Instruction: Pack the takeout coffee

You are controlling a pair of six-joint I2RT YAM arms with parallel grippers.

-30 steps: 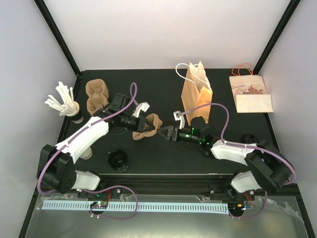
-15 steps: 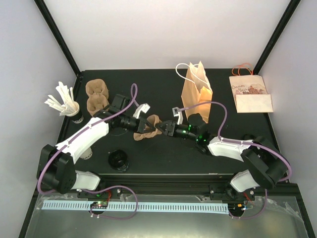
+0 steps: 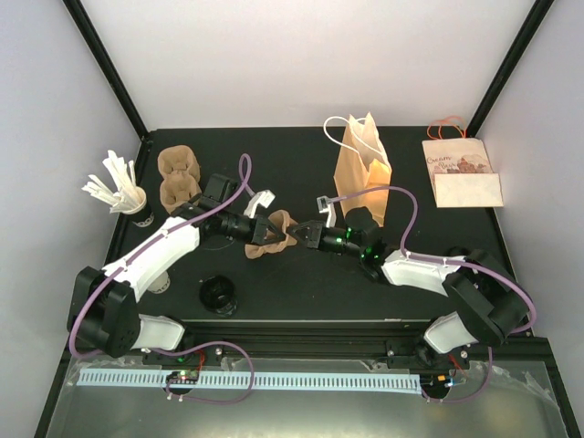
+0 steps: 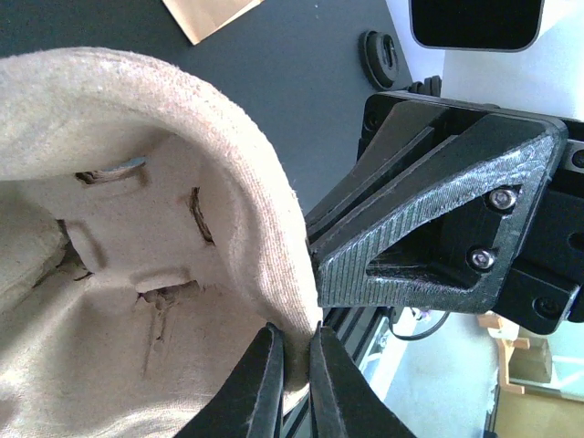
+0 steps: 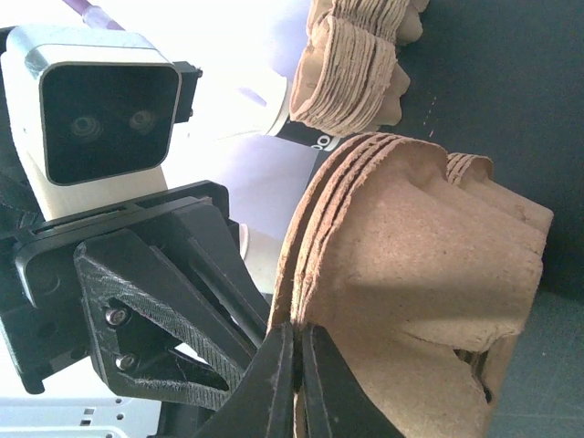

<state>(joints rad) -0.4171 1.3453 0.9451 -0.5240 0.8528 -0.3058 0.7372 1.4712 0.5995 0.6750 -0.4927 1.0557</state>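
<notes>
The left end effector point(image 3: 265, 234) and right end effector point(image 3: 300, 237) are both pinching the nested cup carriers point(image 3: 281, 222) over the counter point(image 3: 301, 285), packing barely underway, the paper bag point(image 3: 362, 173) waiting by the far edge.

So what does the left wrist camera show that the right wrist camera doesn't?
Left wrist only: the inside of the cup carrier, a well with cut tabs, plus a black disc and a corner of tan paper beyond it. Right wrist only: the carrier's outside, with several layered rim edges, and a second carrier stack beyond it. Both: the left gripper and right gripper, each shut on the carrier's rim and facing the other.
</notes>
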